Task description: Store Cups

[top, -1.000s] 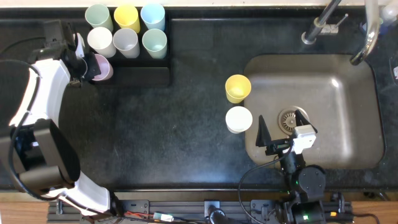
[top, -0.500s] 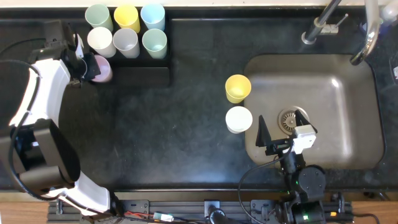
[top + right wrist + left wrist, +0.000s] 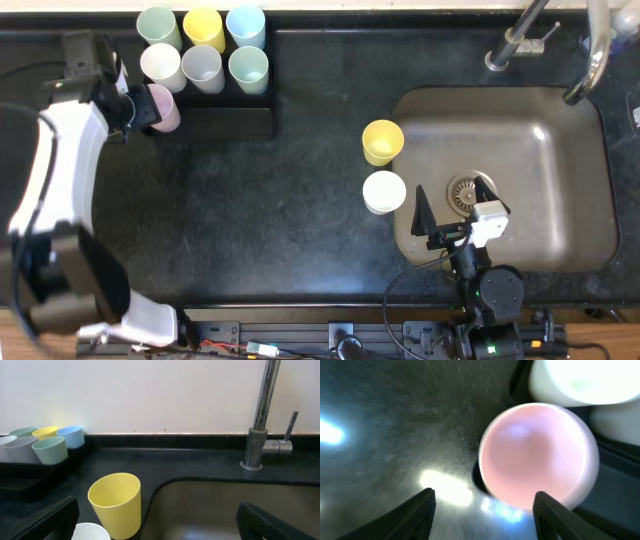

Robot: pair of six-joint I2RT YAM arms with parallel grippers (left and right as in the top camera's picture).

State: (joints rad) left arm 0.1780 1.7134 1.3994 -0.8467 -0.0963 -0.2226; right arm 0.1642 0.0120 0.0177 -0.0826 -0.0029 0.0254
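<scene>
While the left end effector (image 3: 484, 494) stands spread, the pink cup (image 3: 538, 455) hides its own base.

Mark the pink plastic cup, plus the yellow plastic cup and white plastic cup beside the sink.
pink plastic cup (image 3: 537, 455): left wrist view, inner floor.
yellow plastic cup (image 3: 382, 138): top view, open mouth.
white plastic cup (image 3: 383, 190): top view, its middle.

Wide open counter (image 3: 250, 220); yellow cup (image 3: 382, 141), white cup (image 3: 383, 191) crowd sink (image 3: 540, 140) edge.
</scene>
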